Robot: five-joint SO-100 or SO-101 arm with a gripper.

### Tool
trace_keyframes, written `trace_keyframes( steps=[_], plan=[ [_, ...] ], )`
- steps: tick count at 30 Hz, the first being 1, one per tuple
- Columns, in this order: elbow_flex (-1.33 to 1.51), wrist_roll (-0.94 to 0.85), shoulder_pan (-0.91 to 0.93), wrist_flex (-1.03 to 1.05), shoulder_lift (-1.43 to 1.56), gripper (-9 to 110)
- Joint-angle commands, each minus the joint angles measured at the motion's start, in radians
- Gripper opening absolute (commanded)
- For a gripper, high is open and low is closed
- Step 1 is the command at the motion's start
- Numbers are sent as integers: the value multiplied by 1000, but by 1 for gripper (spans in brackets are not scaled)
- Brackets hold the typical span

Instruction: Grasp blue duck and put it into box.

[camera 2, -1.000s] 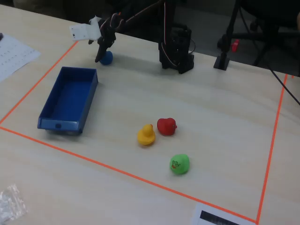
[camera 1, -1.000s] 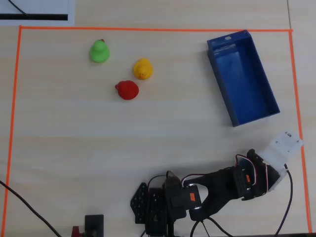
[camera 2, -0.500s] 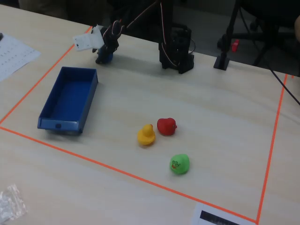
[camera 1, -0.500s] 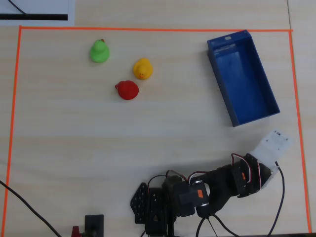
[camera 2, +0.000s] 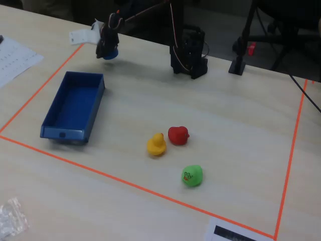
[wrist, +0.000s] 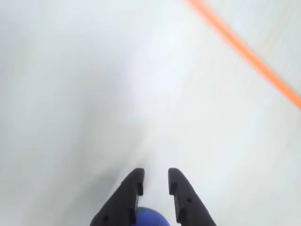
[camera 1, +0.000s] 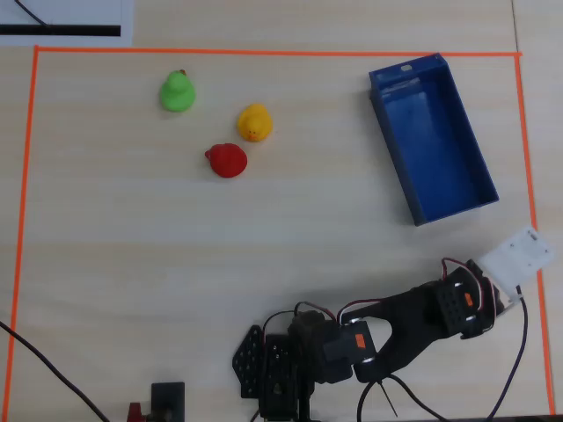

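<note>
The blue duck (wrist: 149, 217) sits between my gripper's (wrist: 155, 176) black fingers at the bottom of the wrist view; only its rounded top shows. In the fixed view the gripper (camera 2: 107, 49) holds the duck (camera 2: 111, 53) above the table, just beyond the short end of the box (camera 2: 72, 105) that faces the arm. In the overhead view the box (camera 1: 435, 141) lies at the upper right. The arm's wrist with its white mount (camera 1: 521, 253) is below the box's near end and hides the duck.
A green duck (camera 1: 178, 91), a yellow duck (camera 1: 254, 122) and a red duck (camera 1: 227, 160) stand together at the upper left in the overhead view. Orange tape (camera 1: 526, 149) borders the work area close to the box. The arm's base (camera 1: 277, 369) is at the bottom.
</note>
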Motion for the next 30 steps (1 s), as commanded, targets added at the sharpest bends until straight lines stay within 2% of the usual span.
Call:
trace_keyframes(
  steps=[1, 4, 7, 10, 16, 26, 30],
  plan=[
    [-250, 334, -129, 147, 64, 0],
    [-264, 543, -255, 86, 72, 0],
    [-202, 658, -388, -46, 66, 0],
    [-163, 723, -511, -179, 25, 0],
    [-397, 822, -617, -179, -183, 0],
    [-844, 769, -578, -213, -540, 1],
    [-836, 689, -555, -279, -584, 23]
  ],
)
